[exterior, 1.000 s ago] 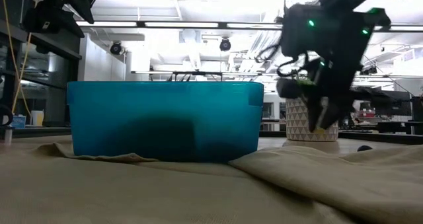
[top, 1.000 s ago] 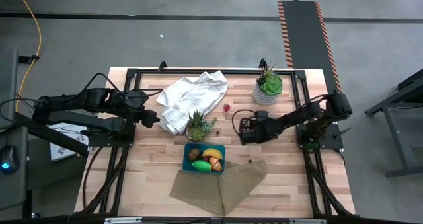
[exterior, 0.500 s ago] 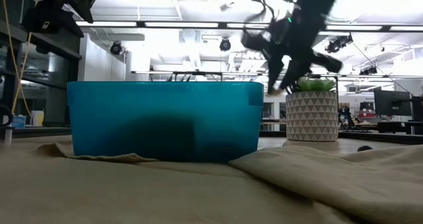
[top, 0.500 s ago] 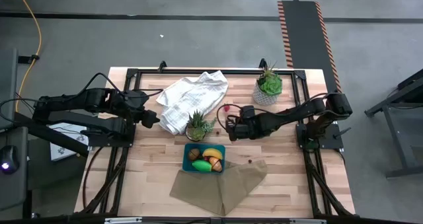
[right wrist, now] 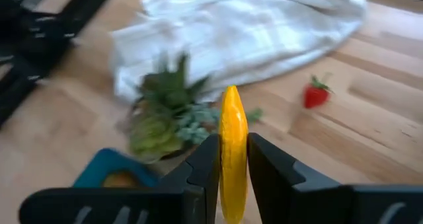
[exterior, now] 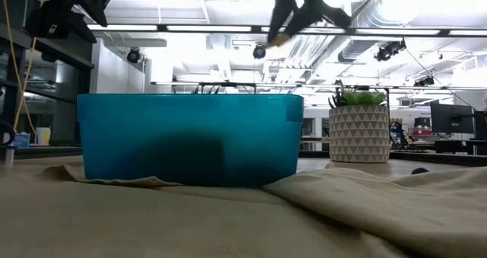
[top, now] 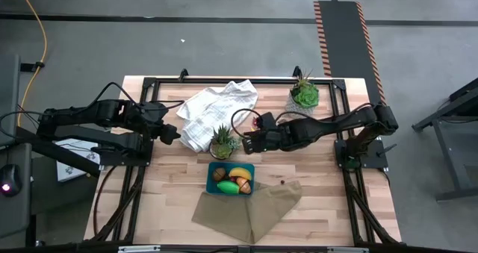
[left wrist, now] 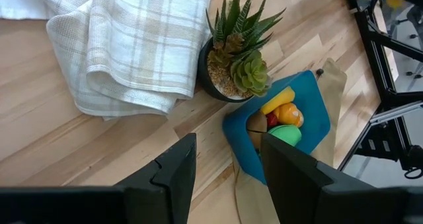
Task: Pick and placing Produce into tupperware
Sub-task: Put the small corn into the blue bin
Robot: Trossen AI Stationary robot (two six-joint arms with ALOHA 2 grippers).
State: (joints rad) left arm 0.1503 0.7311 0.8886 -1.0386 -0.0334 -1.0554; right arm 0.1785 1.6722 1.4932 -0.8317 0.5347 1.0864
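Pinching an unlabelled yellow piece (right wrist: 232, 151), the right gripper (right wrist: 231, 168) hangs above the table.

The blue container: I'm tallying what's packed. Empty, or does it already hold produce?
Not empty. The blue container already holds a banana, a green pepper and a brown kiwi, seen from above.

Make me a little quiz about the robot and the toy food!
1. True or false: the right gripper holds a yellow piece.
2. What red fruit lies on the table by the towel?
3. The tub sits on: A) the tan cloth B) the towel C) a plant pot.

Key: 1 true; 2 the strawberry; 3 A.
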